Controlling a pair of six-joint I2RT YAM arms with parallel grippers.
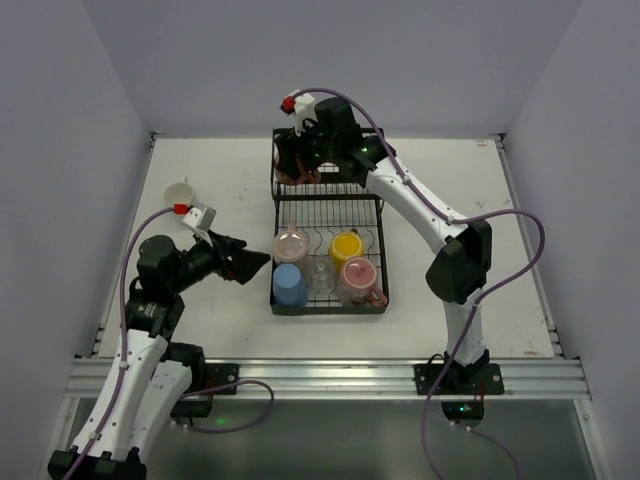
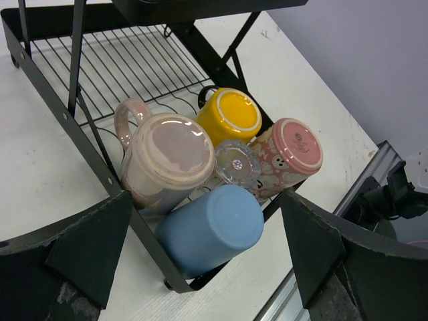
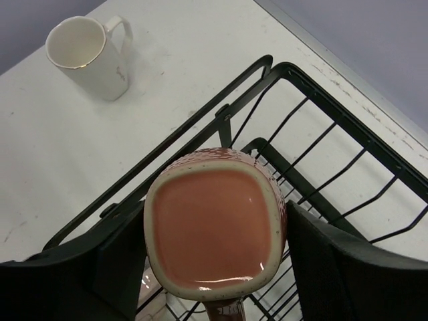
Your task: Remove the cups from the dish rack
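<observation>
The black wire dish rack (image 1: 380,215) stands mid-table. On its lower tier stand upside-down cups: salmon-pink (image 2: 167,157), yellow (image 2: 229,115), blue (image 2: 210,231), clear glass (image 2: 236,162) and pink patterned (image 2: 287,157). A dark red cup (image 3: 214,194) sits upside down on the upper shelf. My right gripper (image 3: 215,231) reaches over that shelf, and its fingers (image 3: 328,267) lie against both sides of this cup. My left gripper (image 2: 206,200) is open, hovering just left of the rack's near corner and facing the blue cup without touching it. A white cup (image 1: 181,194) stands upright on the table.
The white cup (image 3: 90,57) is at the far left of the table, beyond my left arm. The rack's upright struts (image 2: 77,57) rise beside the salmon-pink cup. The table's metal front rail (image 1: 330,378) runs along the near edge.
</observation>
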